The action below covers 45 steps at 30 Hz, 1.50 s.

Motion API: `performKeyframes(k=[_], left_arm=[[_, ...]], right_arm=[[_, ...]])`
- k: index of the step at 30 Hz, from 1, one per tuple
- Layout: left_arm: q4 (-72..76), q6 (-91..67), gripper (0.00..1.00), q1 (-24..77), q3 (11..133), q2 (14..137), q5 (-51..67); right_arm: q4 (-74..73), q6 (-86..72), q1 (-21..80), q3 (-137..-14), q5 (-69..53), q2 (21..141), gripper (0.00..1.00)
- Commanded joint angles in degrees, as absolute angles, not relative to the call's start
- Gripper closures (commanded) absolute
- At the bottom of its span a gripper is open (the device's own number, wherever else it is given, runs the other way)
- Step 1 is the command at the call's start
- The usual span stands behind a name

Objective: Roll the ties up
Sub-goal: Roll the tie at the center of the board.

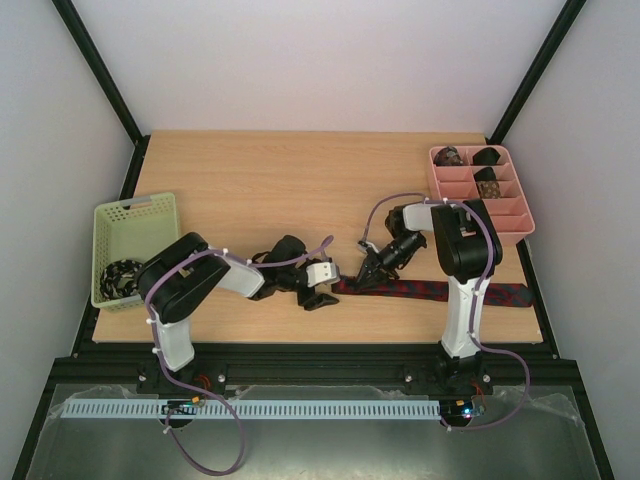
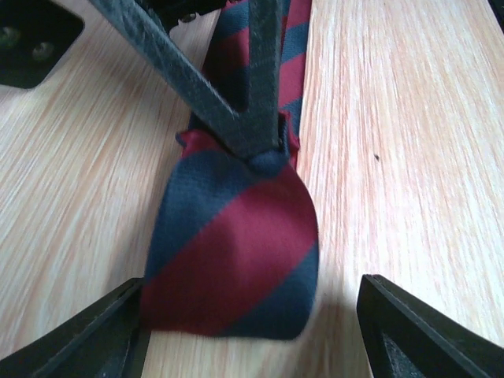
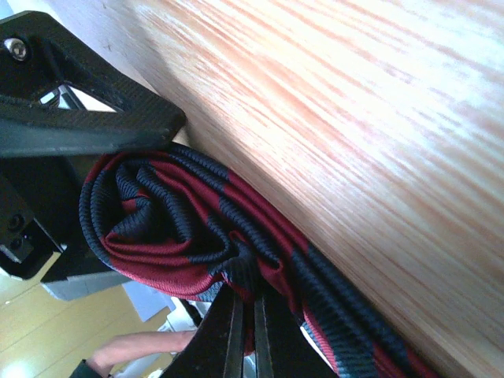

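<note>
A dark red tie with navy stripes (image 1: 440, 291) lies along the near edge of the table. Its left end is folded into a loose loop (image 2: 232, 260). My left gripper (image 2: 252, 287) stands open around that loop, one finger (image 2: 94, 339) at its left side and the other finger (image 2: 425, 331) apart on the right. My right gripper (image 3: 246, 295) is shut on bunched tie fabric (image 3: 165, 220) just behind the loop. In the top view the left gripper (image 1: 322, 292) and the right gripper (image 1: 362, 282) meet at the tie's left end.
A pink divided tray (image 1: 520, 215) at the back right holds rolled ties (image 1: 488, 183) in its far compartments. A pale green mesh basket (image 1: 140, 215) at the left edge holds a black-white tie (image 1: 122, 275). The near table edge runs just below the tie.
</note>
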<state>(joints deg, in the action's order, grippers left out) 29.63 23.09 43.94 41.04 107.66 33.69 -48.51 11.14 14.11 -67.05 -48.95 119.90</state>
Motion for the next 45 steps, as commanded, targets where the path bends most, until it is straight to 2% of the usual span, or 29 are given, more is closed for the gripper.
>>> performKeyframes(k=[1,9,14,18,21,31,37,42,45], left_arm=[[30.4,23.6,0.26,42.33,37.56,104.9,35.5],[34.1,23.19,0.28,41.82,39.95,107.58,35.16],[33.43,25.8,0.38,42.05,41.65,108.38,37.6],[32.8,26.71,0.53,42.74,42.84,107.66,39.95],[33.58,25.19,0.59,43.54,44.25,107.75,40.5],[34.45,21.57,0.58,46.78,51.27,115.18,38.83],[31.09,24.21,0.58,46.55,50.27,119.17,35.59],[27.58,25.67,0.62,45.74,49.29,119.85,32.85],[23.31,27.08,0.64,45.45,49.71,119.88,31.65]], right_arm=[[-45.43,9.95,13.39,-65.88,-39.02,123.86,0.99],[-44.85,9.36,13.36,-66.23,-39.04,124.62,0.99],[-44.73,8.88,13.44,-66.71,-38.45,124.86,0.99],[-44.83,8.76,13.4,-67.07,-38.03,125.21,0.99],[-44.87,8.62,13.36,-67.25,-37.95,125.37,0.99],[-44.79,8.86,13.33,-67.85,-37.59,125.05,0.99],[-44.63,8.89,13.36,-67.67,-38.33,124.23,0.99],[-44.76,9.7,13.4,-67.58,-40.0,123.32,0.98],[-45.1,10.55,13.35,-67.69,-40.78,121.72,0.95]])
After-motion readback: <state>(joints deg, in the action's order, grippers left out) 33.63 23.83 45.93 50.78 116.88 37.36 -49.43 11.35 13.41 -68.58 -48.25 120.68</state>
